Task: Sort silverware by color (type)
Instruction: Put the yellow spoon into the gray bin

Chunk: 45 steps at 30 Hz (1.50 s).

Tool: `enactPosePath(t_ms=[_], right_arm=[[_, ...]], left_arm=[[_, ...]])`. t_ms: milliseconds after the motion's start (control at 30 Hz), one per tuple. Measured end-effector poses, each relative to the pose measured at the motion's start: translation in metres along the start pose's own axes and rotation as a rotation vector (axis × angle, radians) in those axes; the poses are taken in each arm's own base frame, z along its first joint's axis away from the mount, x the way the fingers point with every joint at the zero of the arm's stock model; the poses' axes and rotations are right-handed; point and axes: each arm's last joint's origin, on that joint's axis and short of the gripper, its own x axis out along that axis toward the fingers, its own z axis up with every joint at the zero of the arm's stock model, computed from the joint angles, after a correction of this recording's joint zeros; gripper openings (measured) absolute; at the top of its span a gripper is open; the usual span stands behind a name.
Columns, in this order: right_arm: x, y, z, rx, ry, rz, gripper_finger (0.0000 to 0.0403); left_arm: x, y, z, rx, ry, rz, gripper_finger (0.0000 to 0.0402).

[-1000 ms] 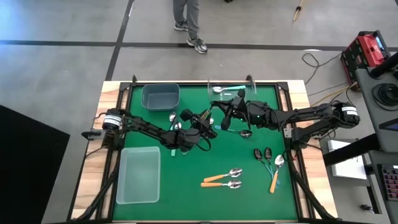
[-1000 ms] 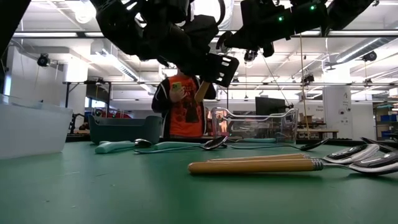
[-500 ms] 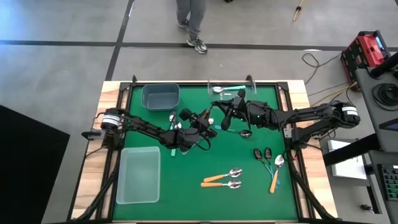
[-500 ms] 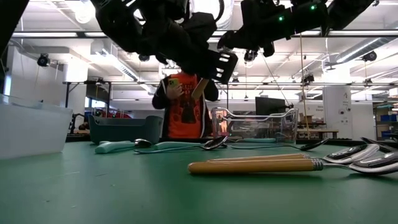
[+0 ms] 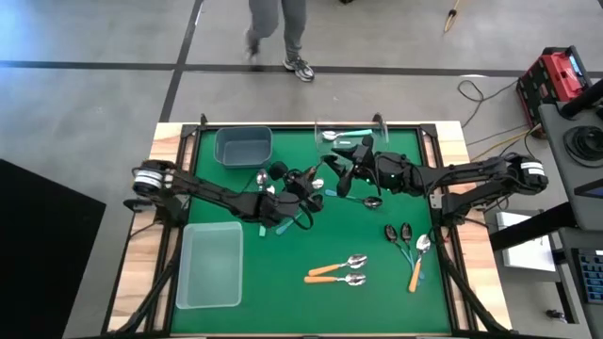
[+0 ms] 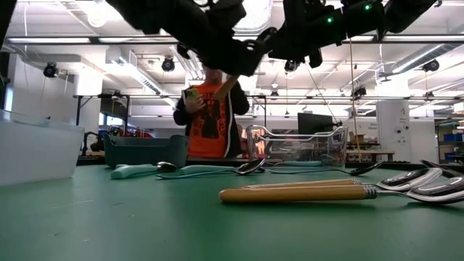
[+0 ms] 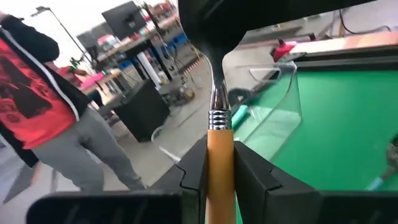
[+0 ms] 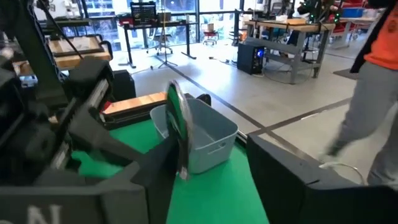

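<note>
The counter (image 5: 396, 292) is a green mat in a wooden frame, and both arms meet above its far middle. A person (image 6: 210, 119) stands beyond the far edge.

The left arm reaches in from the left side. Its left claw (image 5: 311, 184) is clamped narrow on the held spoon (image 7: 219, 155), gripping the orange handle between both fingers. The silver neck and bowl point away from the wrist. In the low view this spoon hangs well above the counter.

The right arm reaches in from the right side. Its right claw (image 5: 341, 174) stands wide. The right wrist view shows the bowl of the held spoon edge-on between the fingers, near one finger and clear of the other. I see no grip there.

A clear bin (image 5: 209, 266) sits near left. A blue-grey bin (image 5: 243, 146) sits far left. A clear rack (image 5: 350, 127) stands at the far edge with a teal-handled spoon (image 5: 344, 135) in it.

The remaining silverware lies on the mat:
- Two orange-handled spoons (image 5: 336, 273), side by side, near centre.
- A cluster at the near right: two dark-bowled spoons (image 5: 398, 233) beside one orange-handled spoon (image 5: 417, 264).
- One spoon (image 5: 371, 201) just under the right arm.
</note>
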Motion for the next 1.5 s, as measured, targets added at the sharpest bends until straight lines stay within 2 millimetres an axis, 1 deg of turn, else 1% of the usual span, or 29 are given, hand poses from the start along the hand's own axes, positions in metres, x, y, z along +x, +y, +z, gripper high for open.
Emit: enactPosePath(t_ms=[100,233,367,500,667,800,967,1100,1267,1400,1500], right_arm=[[-0.005,-0.002,0.003,-0.001,0.006,-0.002,0.0206],[-0.010,-0.003,0.006,-0.004,0.016,-0.003,0.0215],[-0.011,-0.004,0.006,-0.008,0.023,-0.005,0.0215],[-0.010,-0.004,0.006,-0.008,0.021,-0.005,0.0215],[-0.010,-0.004,0.007,-0.008,0.020,-0.007,0.0215],[-0.010,-0.005,0.007,-0.008,0.021,-0.011,0.0214],[-0.010,-0.006,0.007,-0.015,0.021,-0.016,0.0215],[-0.009,-0.007,0.007,-0.015,0.022,-0.019,0.0215],[-0.009,-0.008,0.006,-0.021,0.023,-0.021,0.0215],[-0.009,-0.008,0.006,-0.025,0.024,-0.022,0.0215],[-0.009,-0.008,0.006,-0.026,0.024,-0.022,0.0215]], left_arm=[[-0.007,0.016,0.004,0.035,0.057,-0.004,0.0037],[-0.014,0.042,0.006,0.165,0.145,-0.044,0.0037],[-0.016,0.081,0.013,0.220,0.223,-0.103,0.0037],[-0.016,0.126,0.016,0.257,0.298,-0.166,0.0037],[-0.010,0.178,0.007,0.239,0.436,-0.197,0.0037],[-0.003,0.207,-0.006,0.219,0.557,-0.235,0.0037],[0.008,0.231,-0.025,0.240,0.740,-0.231,0.0037],[0.017,0.244,-0.039,0.271,0.906,-0.216,0.0036],[0.029,0.250,-0.044,0.346,1.022,-0.252,0.0036],[0.041,0.250,-0.044,0.368,1.093,-0.357,0.0036],[0.052,0.251,-0.041,0.382,1.111,-0.411,0.0036]])
